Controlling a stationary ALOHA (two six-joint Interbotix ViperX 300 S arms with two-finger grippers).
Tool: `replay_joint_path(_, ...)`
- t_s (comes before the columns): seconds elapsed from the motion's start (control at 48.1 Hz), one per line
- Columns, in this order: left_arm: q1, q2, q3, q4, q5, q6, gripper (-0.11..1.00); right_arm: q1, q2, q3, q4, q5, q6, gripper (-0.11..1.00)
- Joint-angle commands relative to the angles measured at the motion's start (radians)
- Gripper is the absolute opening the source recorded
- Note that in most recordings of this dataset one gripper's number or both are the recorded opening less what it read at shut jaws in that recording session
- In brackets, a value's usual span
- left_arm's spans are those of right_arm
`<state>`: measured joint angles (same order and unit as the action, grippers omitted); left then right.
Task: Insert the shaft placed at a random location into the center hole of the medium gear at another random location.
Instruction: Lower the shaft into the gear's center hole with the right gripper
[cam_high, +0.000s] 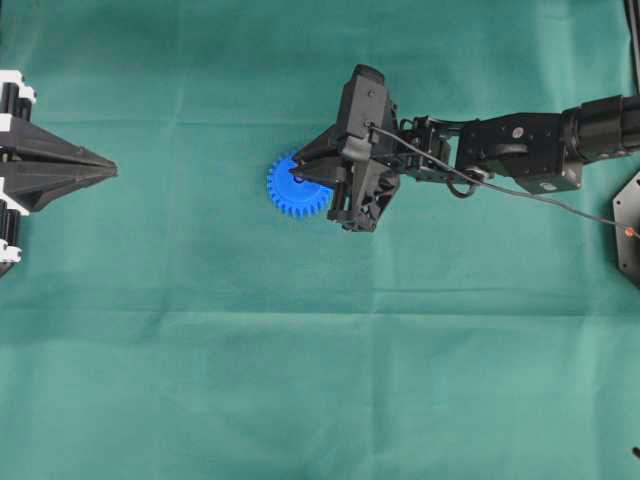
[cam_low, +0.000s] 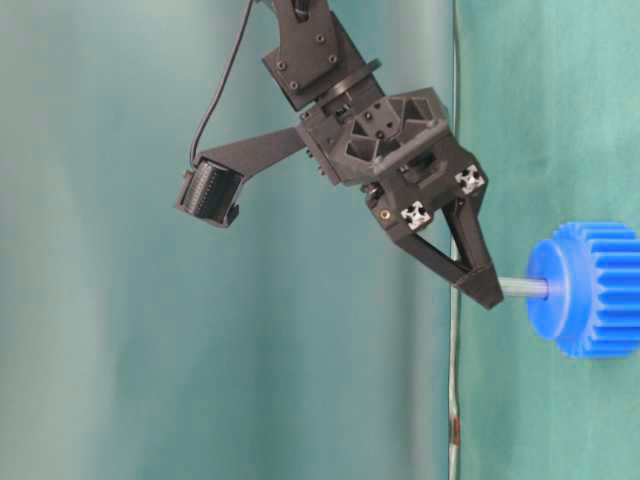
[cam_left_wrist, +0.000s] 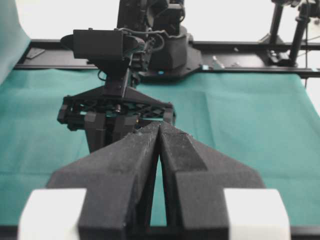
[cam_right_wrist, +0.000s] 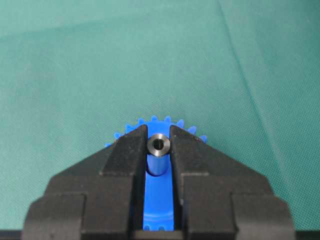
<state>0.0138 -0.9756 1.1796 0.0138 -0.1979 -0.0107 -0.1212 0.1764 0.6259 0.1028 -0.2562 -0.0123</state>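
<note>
Fingers (cam_right_wrist: 125, 160) of the right gripper (cam_right_wrist: 159, 150) clamp the short silvery-grey metal shaft (cam_right_wrist: 158, 146) above the bright blue toothed plastic medium gear (cam_right_wrist: 159, 207). Overhead view: gear (cam_high: 288, 192) lies near the middle of the green cloth-covered tabletop (cam_high: 200, 380). Table-level view: shaft (cam_low: 522, 288) meets the hub at the center hole; keeping it square to the hub while pressing should seat it. Left wrist view: left gripper (cam_left_wrist: 159, 131) clenched, holding nothing.

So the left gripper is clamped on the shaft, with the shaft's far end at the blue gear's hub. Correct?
Wrong arm. The right gripper is clamped on the shaft, as the right wrist view shows; the left gripper sits shut at the table's edge. The shaft's far end is indeed at the medium gear hub.
</note>
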Motion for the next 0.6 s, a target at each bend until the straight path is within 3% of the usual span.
replay_joint_path(0.0,0.000,0.005,-0.028,0.003,-0.006,-0.002,0.00,0.000,-0.014,-0.023,0.002,-0.021,0.005,0.13)
replay_joint_path(0.582,0.002,0.005,-0.026,0.003,-0.006,-0.002,0.00,0.011,0.043,-0.035,0.002,-0.031,0.005,0.13)
